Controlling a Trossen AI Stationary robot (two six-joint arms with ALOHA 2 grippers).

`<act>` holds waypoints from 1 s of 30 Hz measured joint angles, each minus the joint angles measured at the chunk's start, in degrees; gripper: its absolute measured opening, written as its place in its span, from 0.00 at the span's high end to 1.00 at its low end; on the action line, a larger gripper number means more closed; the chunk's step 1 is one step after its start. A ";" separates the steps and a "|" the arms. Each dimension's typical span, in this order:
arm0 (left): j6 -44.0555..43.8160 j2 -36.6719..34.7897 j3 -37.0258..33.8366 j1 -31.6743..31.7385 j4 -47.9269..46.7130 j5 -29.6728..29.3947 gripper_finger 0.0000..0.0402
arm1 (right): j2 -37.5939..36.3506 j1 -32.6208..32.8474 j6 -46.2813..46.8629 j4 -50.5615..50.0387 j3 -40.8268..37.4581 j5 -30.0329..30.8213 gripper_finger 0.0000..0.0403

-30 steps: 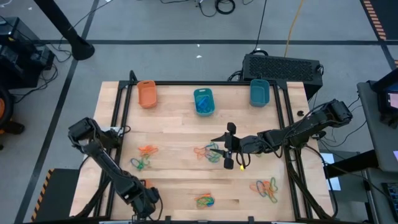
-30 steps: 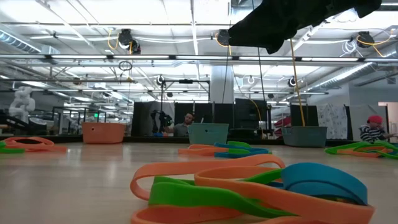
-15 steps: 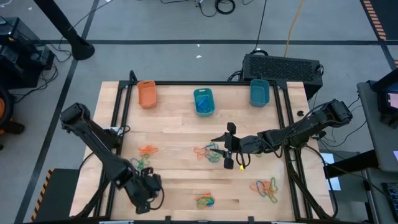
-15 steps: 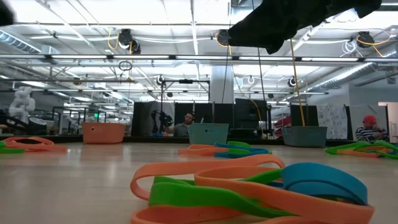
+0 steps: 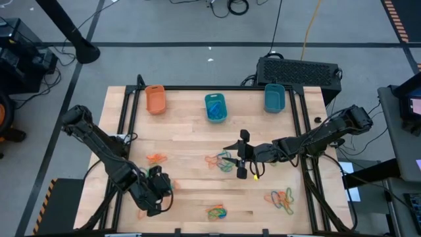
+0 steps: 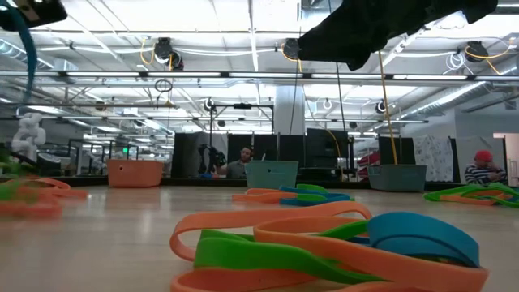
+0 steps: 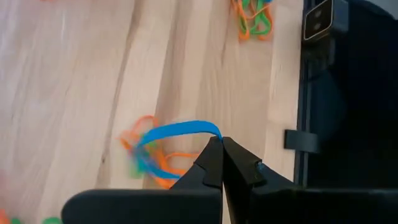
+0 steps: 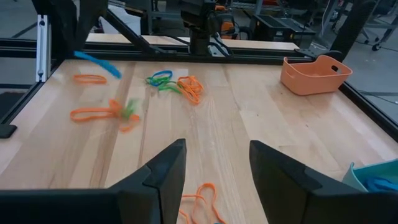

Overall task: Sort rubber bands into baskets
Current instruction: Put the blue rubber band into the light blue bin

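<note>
My left gripper (image 5: 160,182) hovers above the table's near left part, shut on a blue rubber band (image 7: 177,130), which also shows in the low view as a blue rubber band (image 6: 30,57). Under it lie orange and green rubber bands (image 7: 152,165). More rubber bands lie in heaps at left (image 5: 156,158), centre (image 5: 222,161), near edge (image 5: 216,212) and right (image 5: 281,199). An orange basket (image 5: 155,99) and two teal baskets (image 5: 215,107) (image 5: 274,98) stand along the far edge. My right gripper (image 5: 243,155) waits open above the centre heap. My left gripper pinches one end of the blue band's loop (image 7: 214,132) between its two fingertips (image 7: 211,158). The fingers slant downward. The band hangs from the tips, off the table as far as the right wrist view and the low view show.
A black box (image 5: 299,70) sits beyond the table's far right corner. Black rails (image 5: 128,118) run along the table's left and right sides. Bare wood lies between the heaps and the baskets. People sit far off in the room behind.
My left gripper has risen from the table's near edge and gone toward the far edge, tipping less steeply, with the blue band lifted along. The orange and green bands at the table's left have been stirred.
</note>
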 joint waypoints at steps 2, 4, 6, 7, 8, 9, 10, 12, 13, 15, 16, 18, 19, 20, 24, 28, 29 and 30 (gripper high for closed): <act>-0.52 0.00 0.00 0.02 0.44 1.64 1.00 | 0.00 0.00 0.00 0.00 0.00 0.00 0.58; -1.45 0.00 0.00 0.02 0.22 3.28 1.00 | 0.00 0.00 0.00 0.00 0.00 0.00 0.58; -1.46 0.00 0.00 -0.02 0.33 3.53 1.00 | 0.00 0.00 0.00 0.00 0.00 0.00 0.58; -1.28 0.00 0.00 -0.04 0.32 3.29 1.00 | 0.00 0.00 0.00 0.00 0.00 0.00 0.58; -0.75 0.00 0.00 -0.04 0.31 2.33 1.00 | 0.00 0.00 0.00 0.02 0.00 0.00 0.58; 0.40 0.00 0.00 0.10 0.35 0.94 1.00 | 0.00 0.00 0.00 0.02 0.00 0.00 0.58; 1.73 0.00 0.00 0.40 0.32 -0.82 1.00 | 0.00 0.00 0.00 0.02 0.00 0.00 0.58; 4.20 0.00 0.00 1.63 0.19 -5.39 1.00 | 0.00 0.00 0.00 0.02 0.00 0.00 0.58; 5.65 0.00 0.00 2.60 0.15 -7.64 1.00 | 0.00 0.00 0.00 0.03 0.00 0.00 0.58; 9.48 0.00 0.00 5.12 0.14 -10.34 1.00 | 0.00 0.00 -0.02 0.02 0.00 0.00 0.58; 11.72 0.00 0.00 6.56 0.16 -10.91 1.00 | 0.00 0.00 -0.18 0.02 0.00 0.00 0.58; 16.92 -0.02 -0.43 10.08 1.36 -11.25 1.00 | -0.01 0.00 -1.32 -0.35 0.00 0.01 0.58; 20.03 -0.02 -0.83 12.09 2.31 -11.26 1.00 | -0.03 0.00 -2.20 -0.88 0.00 0.01 0.58; 23.23 -0.02 -1.25 14.30 3.36 -11.26 1.00 | -0.11 0.00 -3.07 -1.53 0.00 0.01 0.58; 35.17 -0.02 -2.58 24.39 9.18 -9.42 1.00 | -0.57 -0.55 -4.70 -4.68 0.06 2.49 0.58; 46.78 0.38 -3.14 36.50 16.81 -1.77 1.00 | -0.52 -2.98 -2.97 -9.19 0.09 12.74 0.58; 48.96 0.39 -3.46 39.81 19.07 0.96 1.00 | -0.42 -3.98 -2.29 -10.03 0.09 14.49 0.58; 50.75 0.55 -3.79 43.15 21.59 3.70 1.00 | -0.33 -5.13 -1.83 -10.56 0.01 15.85 0.58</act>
